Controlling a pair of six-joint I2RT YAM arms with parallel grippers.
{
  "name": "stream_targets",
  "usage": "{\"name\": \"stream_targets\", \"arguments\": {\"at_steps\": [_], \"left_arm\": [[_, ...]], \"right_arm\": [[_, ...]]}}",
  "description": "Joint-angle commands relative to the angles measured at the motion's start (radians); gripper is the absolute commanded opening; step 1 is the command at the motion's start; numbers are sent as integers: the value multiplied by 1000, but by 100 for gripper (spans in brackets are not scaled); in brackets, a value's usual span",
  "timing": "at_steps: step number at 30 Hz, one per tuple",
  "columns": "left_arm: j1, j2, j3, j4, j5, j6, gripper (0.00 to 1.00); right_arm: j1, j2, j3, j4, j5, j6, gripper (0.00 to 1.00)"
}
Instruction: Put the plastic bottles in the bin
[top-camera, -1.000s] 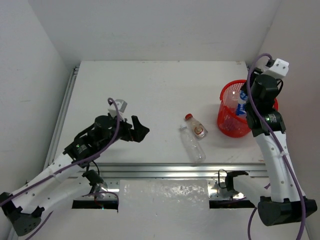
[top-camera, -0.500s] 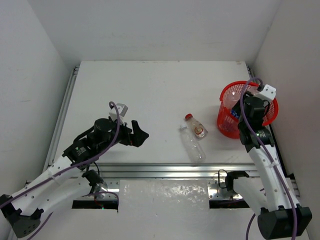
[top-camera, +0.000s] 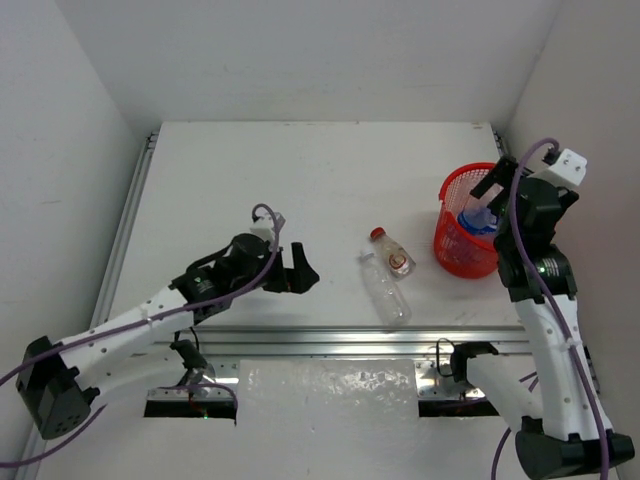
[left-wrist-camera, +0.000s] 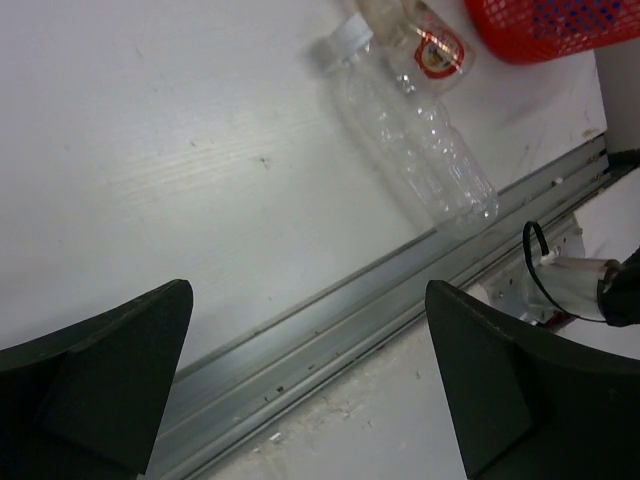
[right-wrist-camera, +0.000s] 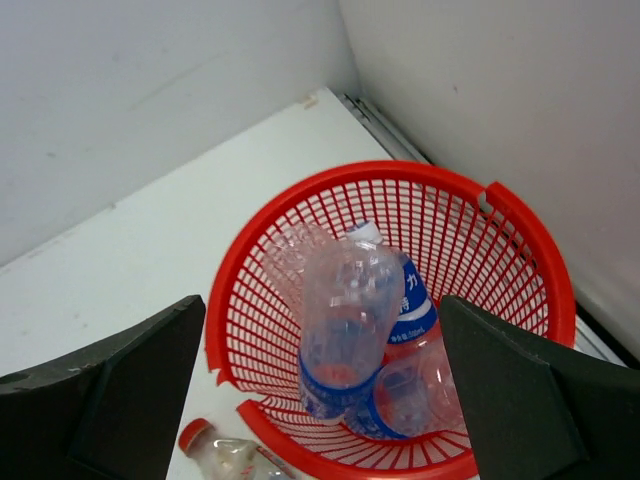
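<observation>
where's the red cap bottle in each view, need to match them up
Top external: the red-capped bottle lies mid-table, just left of the bin.
Left wrist: top edge, right of centre, beside the clear bottle.
Right wrist: bottom-left corner, outside the bin.
Shared landmark: the red bin.

The round red plastic mesh basket (right-wrist-camera: 548, 262) stands upright directly beneath the right pincer (right-wrist-camera: 320, 305). Inside it, a clear plastic bottle with a blue label band (right-wrist-camera: 345, 320) leans on a second blue-labelled bottle with a white cap (right-wrist-camera: 410, 310). Ahead of the left pincer (left-wrist-camera: 308, 295), an unlabelled clear bottle with a white cap (left-wrist-camera: 420, 140) lies on its side. Just beyond it lies a squat red-capped bottle with a brownish label (top-camera: 392, 252).
</observation>
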Motion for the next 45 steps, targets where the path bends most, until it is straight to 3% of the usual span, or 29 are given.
{"name": "stream_targets", "arguments": {"at_steps": [1, 4, 8, 12, 18, 22, 26, 29, 30, 33, 35, 36, 37, 38, 39, 40, 41, 42, 43, 44, 45], "left_arm": [[-127, 76, 26, 119, -181, -220, 100], [-312, 243, 130, 81, -384, -399, 100], [-423, 524, 363, -144, -568, -622, 100], [-483, 826, 673, -325, -611, -778, 99], [-502, 1112, 965, -447, -611, -823, 96], [-500, 1221, 1060, -531, -605, -843, 92], [-462, 1270, 1021, -504, -582, -842, 86], [-436, 1229, 912, -476, -605, -857, 77], [-433, 1205, 878, -477, -619, -869, 58], [-439, 1044, 696, -508, -709, -969, 19], [-440, 880, 539, -508, -774, -1025, 0], [-440, 818, 493, -490, -797, -1030, 0], [-440, 698, 406, -462, -853, -960, 0], [-440, 640, 363, -415, -880, -893, 0], [-440, 576, 321, -270, -898, -795, 0], [-436, 451, 225, -175, -912, -562, 0], [-425, 389, 168, -60, -892, -445, 0], [-407, 320, 116, 169, -850, -329, 0], [-356, 187, 1, 273, -705, -161, 0], [-325, 122, -60, 499, -600, -97, 0], [-286, 53, -116, 597, -385, -8, 0]], "right_arm": [[-3, -64, 63, -64, -61, -48, 99], [-1, -76, 122, -157, -170, -70, 99], [-1, -113, 133, -254, -305, -56, 99], [-1, -177, 93, -272, -337, -48, 99], [-1, -222, 82, -300, -311, -65, 99], [-1, -243, 74, -291, -314, -73, 99], [0, -245, 51, -274, -357, -64, 99], [0, -242, 44, -268, -396, -62, 99], [-1, -245, 41, -262, -405, -58, 99], [0, -260, 15, -216, -525, -42, 99], [0, -250, -7, -169, -764, 0, 99], [0, -227, -48, -74, -885, 21, 99], [0, -207, -71, -16, -1136, 53, 99], [3, -185, -99, 52, -1255, 149, 99], [6, -134, -143, 195, -1355, 195, 99], [17, -110, -159, 253, -1417, 238, 99], [67, -93, -179, 310, -1464, 278, 99], [104, -82, -188, 354, -1440, 266, 99], [196, -63, -190, 364, -1361, 233, 99], [235, -52, -194, 402, -1348, 220, 99], [261, -23, -202, 454, -1357, 222, 99]]}}
